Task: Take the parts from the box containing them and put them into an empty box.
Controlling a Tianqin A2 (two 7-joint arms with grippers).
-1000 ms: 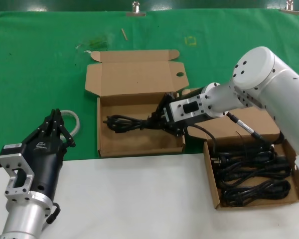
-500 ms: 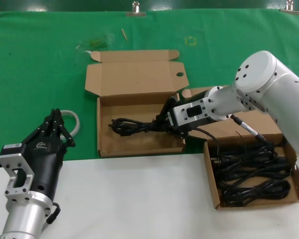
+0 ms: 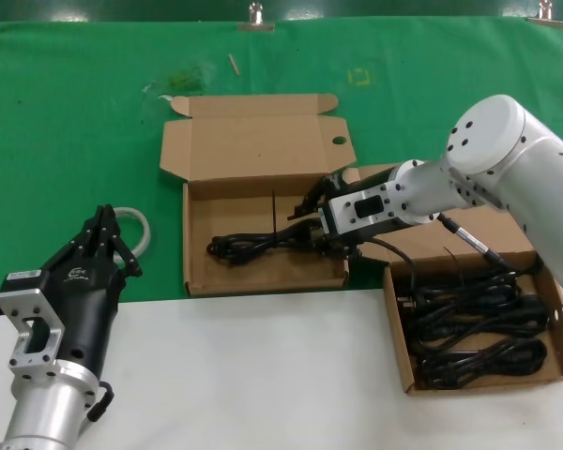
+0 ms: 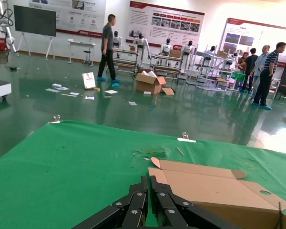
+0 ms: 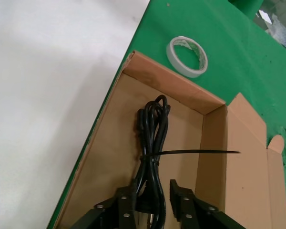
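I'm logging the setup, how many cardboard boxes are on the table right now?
2: the empty box sits centre on the green cloth, now holding one cord; the box containing them lies at the robot's right. None looks hidden.

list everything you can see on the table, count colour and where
power cord: 1, black, lying in the empty box, one end between the right gripper's fingers
empty box: 1, brown cardboard, lid open, on the green cloth at centre
power cords: several, black, piled in the box containing them
box containing them: 1, brown cardboard, on the robot's right, across the cloth edge
white ring: 1, white, on the cloth left of the empty box
green cloth: 1, green, far half of the table
right gripper: 1, black, open around the cord's end inside the empty box
left gripper: 1, black, shut, parked low on the left
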